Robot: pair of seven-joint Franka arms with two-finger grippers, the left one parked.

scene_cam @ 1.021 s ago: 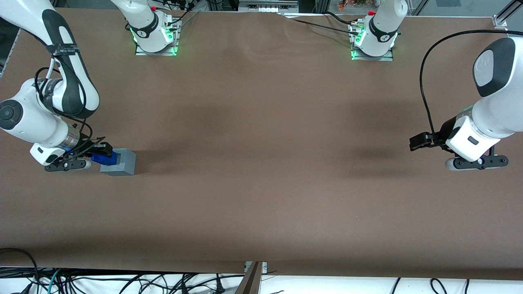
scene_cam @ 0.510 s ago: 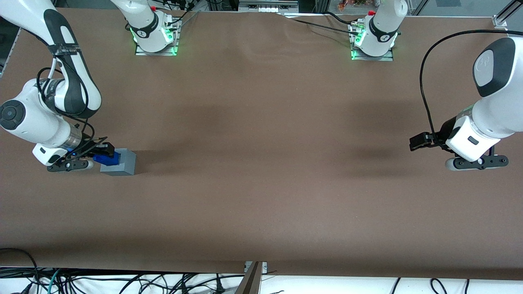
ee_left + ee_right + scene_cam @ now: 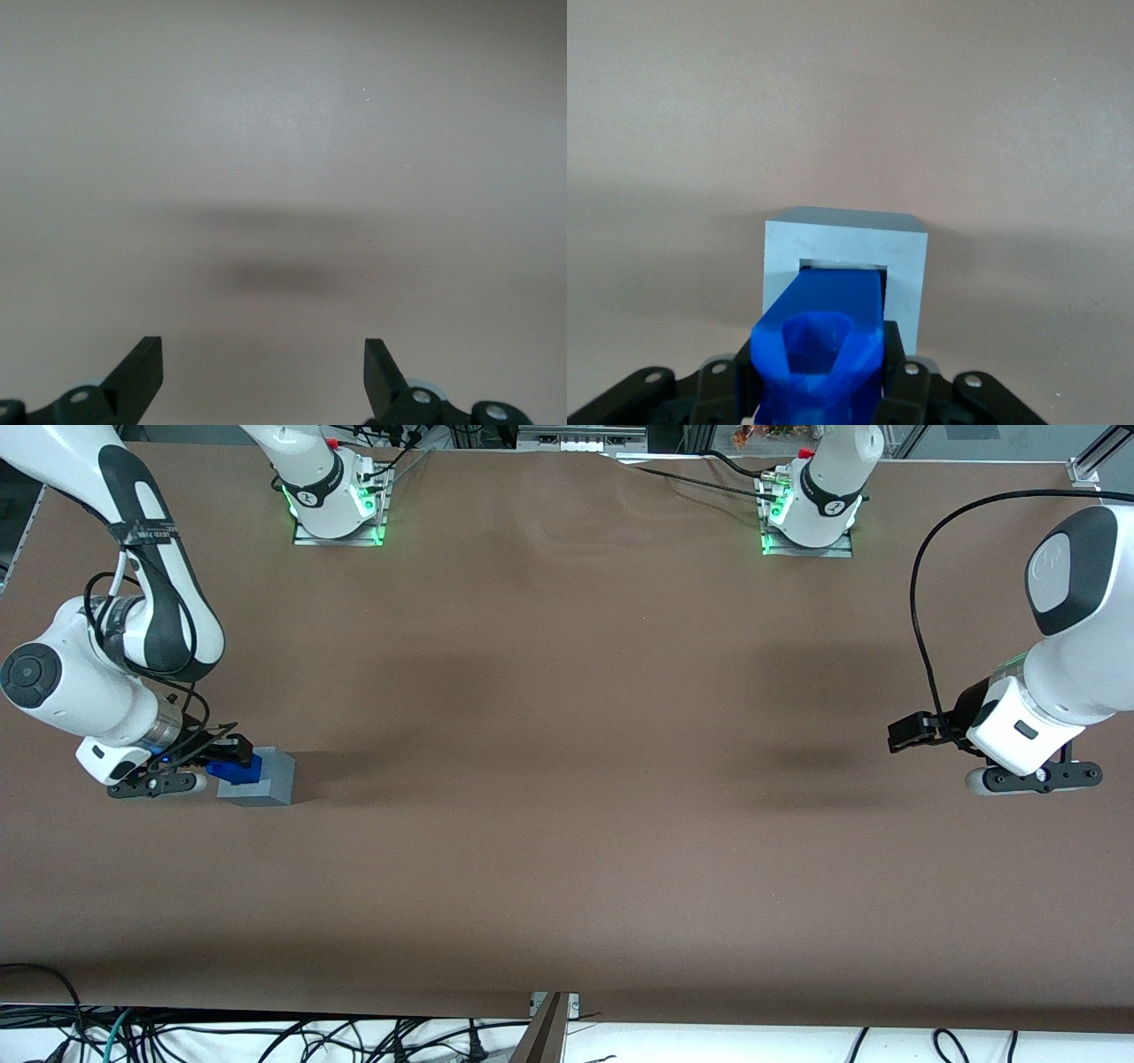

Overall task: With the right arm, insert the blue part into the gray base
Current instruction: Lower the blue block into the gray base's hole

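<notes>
1. Right now I have the white right arm with black joint sections [image 3: 133, 602] reaching down at the working arm's end of the brown table [image 3: 567, 850], its black two-finger gripper [image 3: 229, 754] pointing sideways at the light-gray plastic cube base [image 3: 263, 779].
2. My gripper is clamped on the small bright-blue plastic part [image 3: 240, 769] — in the wrist view a black finger [image 3: 905, 372] presses against each side of the blue part [image 3: 822, 354].
3. From the wrist camera the blue part's leading end sits at the square recess [image 3: 842, 266] in the gray base [image 3: 843, 257]; a thin dark gap shows along one recess edge, and I cannot tell how deep the part has gone.
4. In the front view the blue part overlaps the gray base's top edge on the side toward the arm's wrist — touching or just beside, I cannot say which.
5. Gray base stands flat on the table, upright.
</notes>
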